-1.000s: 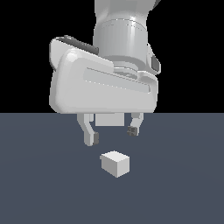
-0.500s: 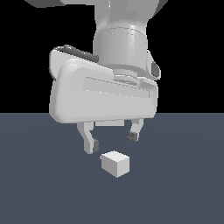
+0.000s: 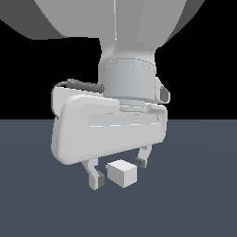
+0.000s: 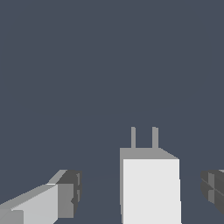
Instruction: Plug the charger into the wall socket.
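The charger (image 3: 122,173) is a small white block resting on the dark blue-grey floor (image 3: 199,185), two thin prongs (image 4: 144,137) pointing off one face. It sits between the fingers of the gripper (image 3: 118,172), whose jaws are spread with gaps either side; one finger at eight o'clock, the other at four.
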`<state>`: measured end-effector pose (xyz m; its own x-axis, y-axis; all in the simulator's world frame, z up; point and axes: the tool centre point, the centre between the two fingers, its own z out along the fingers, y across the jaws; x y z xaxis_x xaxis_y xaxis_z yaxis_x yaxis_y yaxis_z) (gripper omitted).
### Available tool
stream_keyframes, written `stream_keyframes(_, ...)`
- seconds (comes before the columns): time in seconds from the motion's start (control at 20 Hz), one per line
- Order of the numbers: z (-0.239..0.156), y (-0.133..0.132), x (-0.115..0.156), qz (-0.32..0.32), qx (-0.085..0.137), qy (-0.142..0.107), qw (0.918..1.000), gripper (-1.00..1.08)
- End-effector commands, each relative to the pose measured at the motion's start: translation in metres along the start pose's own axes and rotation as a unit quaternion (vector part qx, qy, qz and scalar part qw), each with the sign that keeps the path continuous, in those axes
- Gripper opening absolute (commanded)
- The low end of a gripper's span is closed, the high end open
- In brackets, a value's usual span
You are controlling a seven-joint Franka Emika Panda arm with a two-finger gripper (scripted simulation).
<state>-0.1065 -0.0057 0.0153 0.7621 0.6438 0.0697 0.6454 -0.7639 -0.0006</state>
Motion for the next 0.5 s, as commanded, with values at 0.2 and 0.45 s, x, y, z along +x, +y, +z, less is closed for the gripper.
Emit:
stream_keyframes(0.2, 0.0035, 0.0006, -0.0001, 0.000, 0.000, 0.000, 1.0000, -1.00)
stream_keyframes(0.45, 0.0035, 0.0006, -0.0001, 0.000, 0.000, 0.000, 1.0000, -1.00)
